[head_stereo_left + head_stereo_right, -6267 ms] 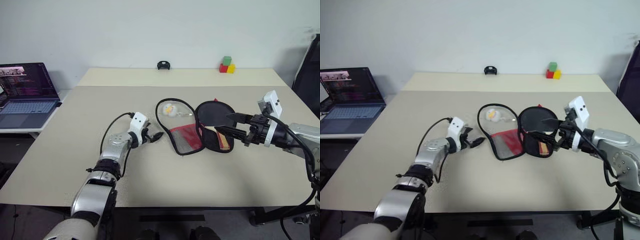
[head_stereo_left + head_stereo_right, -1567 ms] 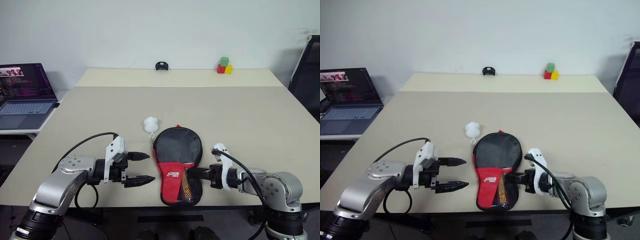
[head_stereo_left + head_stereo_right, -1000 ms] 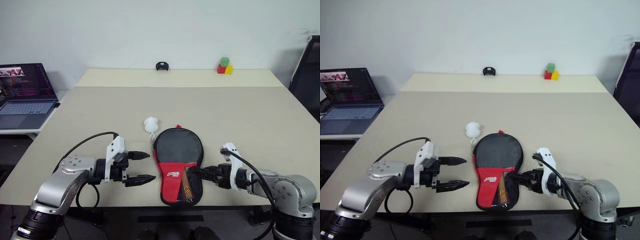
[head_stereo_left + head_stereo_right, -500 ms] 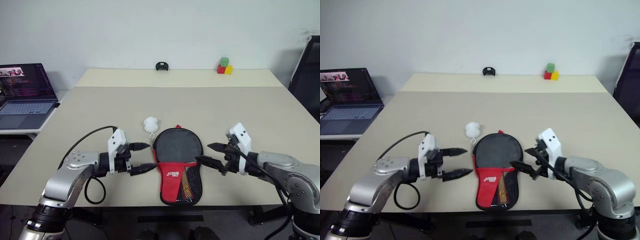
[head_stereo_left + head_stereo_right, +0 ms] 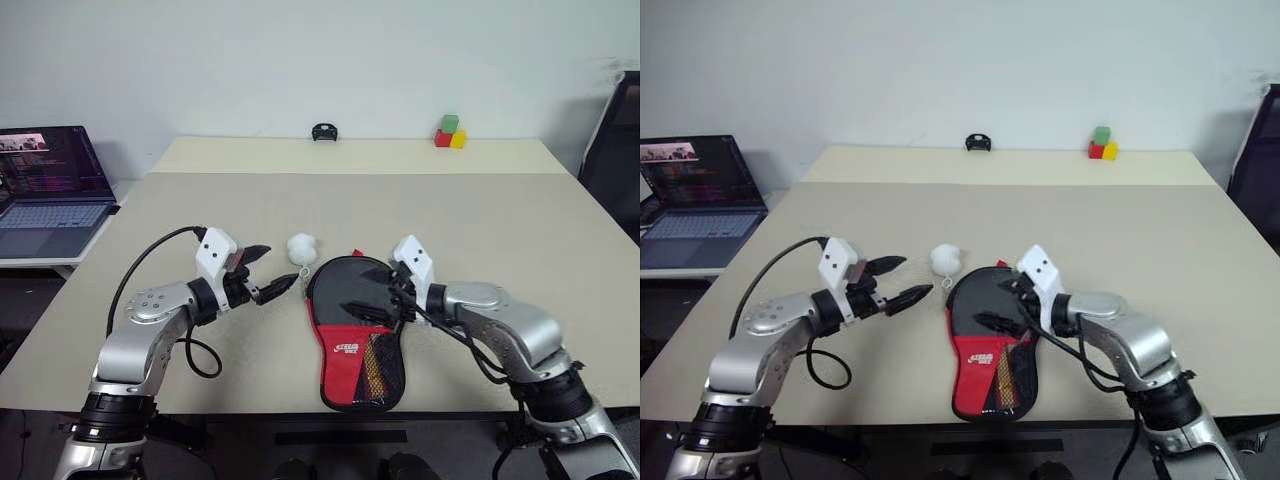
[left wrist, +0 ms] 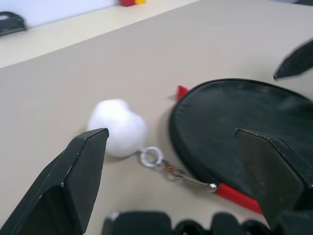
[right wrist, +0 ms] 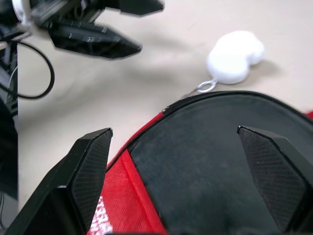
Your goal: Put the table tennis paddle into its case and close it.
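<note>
The case (image 5: 356, 330) lies flat near the front edge of the surface (image 5: 500, 230), folded shut, round end away from the robot, red panel and mesh pocket toward it. The paddle cannot be seen on its own; it is judged to be inside.

A white puff charm (image 6: 118, 128) rests on the surface just beside the round end, joined by a ring and short chain to the red zip tab (image 6: 234, 196) at the case's edge.

The left hand (image 5: 265, 272) is spread open and grasps nothing; it points at the charm from the robot's left, near it but not touching. The right hand (image 5: 1000, 302) is also spread open and empty, over the black round part of the case.

Handling, as a judgement:
- The case is soft fabric, light, and will slide or buckle if pulled at one point only. Press or pinch the body near the rim with one hand to steady it.
- The zip tab is small and thin. The charm is bulkier and soft, so it offers the easier hold for drawing the zip along the edge.
- The chain is slight; pull in line with the zip, not sideways.
</note>
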`<state>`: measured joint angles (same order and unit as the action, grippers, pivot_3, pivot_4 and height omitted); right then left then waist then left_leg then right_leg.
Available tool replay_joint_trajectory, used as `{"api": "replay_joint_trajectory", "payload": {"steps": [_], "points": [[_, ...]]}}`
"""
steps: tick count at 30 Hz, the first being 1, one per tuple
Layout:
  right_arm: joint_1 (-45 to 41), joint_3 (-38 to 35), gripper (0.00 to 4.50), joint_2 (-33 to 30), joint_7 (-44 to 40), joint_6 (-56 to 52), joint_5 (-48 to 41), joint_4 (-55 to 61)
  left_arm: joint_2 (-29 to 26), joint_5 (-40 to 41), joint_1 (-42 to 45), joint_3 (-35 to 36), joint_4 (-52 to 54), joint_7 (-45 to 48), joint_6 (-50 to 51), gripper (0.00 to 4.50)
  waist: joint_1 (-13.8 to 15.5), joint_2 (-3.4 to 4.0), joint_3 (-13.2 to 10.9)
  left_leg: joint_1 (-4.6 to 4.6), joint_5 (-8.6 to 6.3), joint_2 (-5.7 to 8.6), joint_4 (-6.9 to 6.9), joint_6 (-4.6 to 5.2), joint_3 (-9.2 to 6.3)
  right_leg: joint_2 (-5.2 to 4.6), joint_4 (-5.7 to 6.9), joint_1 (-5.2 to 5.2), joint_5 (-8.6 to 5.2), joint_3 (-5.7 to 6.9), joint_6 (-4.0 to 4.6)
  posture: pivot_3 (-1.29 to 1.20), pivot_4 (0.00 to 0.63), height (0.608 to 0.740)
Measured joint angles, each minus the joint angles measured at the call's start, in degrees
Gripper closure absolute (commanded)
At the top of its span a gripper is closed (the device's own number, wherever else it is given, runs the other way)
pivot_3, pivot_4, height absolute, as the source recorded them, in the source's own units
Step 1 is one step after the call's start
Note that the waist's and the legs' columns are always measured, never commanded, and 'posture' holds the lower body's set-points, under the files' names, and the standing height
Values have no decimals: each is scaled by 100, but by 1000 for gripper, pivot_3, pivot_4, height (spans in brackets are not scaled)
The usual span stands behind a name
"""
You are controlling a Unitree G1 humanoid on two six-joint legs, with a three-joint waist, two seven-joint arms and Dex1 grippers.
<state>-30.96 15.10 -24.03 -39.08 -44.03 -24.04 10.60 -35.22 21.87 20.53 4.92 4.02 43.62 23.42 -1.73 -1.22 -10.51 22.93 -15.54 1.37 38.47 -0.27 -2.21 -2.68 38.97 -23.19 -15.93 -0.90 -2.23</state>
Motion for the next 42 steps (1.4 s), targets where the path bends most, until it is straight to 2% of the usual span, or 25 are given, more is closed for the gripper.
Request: {"api": "replay_joint_trajectory", "payload": {"steps": [9, 14, 20, 24, 35, 42], "points": [[-71, 302, 13, 110, -121, 674, 823, -1131, 45, -97, 135, -7, -59, -217, 2, 0, 1, -4, 3, -4, 1, 0, 1, -1, -1, 0, 5, 0, 1, 1, 1, 0, 150, 740], [-83, 226, 13, 297, -15, 718, 952, -1261, 297, -366, 714, -87, -553, -501, 17, 0, 6, -9, 6, -4, 1, 1, 12, -2, -4, 0, 10, 4, 1, 5, 1, 0, 150, 740], [-47, 185, 13, 407, 24, 703, 996, -1248, 686, -691, 1569, -367, -1590, -725, 139, 0, -8, -13, 9, -4, 1, 1, 19, -2, -3, 6, 13, 3, 1, 10, 1, 0, 150, 740], [-19, 174, 13, 435, 41, 667, 1005, -1194, 971, -923, 2200, -471, -2693, -824, 112, 0, -6, -15, 10, -3, 1, 0, 22, -2, -3, 8, 13, 3, 1, 13, 1, 0, 150, 740], [33, 161, 13, 508, 76, 555, 1035, -1069, 1565, -1303, 3304, -482, -5355, -782, -401, 0, 3, -18, 11, 0, 1, 3, 25, -2, -2, 9, 12, 1, 1, 20, 1, 0, 150, 740], [69, 157, 13, 553, 119, 532, 1078, -1019, 1794, -1476, 3821, -454, -6532, -667, -789, 0, -4, -19, 12, 0, 1, 3, 25, -2, -1, 9, 13, 1, 1, 19, 0, 0, 150, 740]]}}
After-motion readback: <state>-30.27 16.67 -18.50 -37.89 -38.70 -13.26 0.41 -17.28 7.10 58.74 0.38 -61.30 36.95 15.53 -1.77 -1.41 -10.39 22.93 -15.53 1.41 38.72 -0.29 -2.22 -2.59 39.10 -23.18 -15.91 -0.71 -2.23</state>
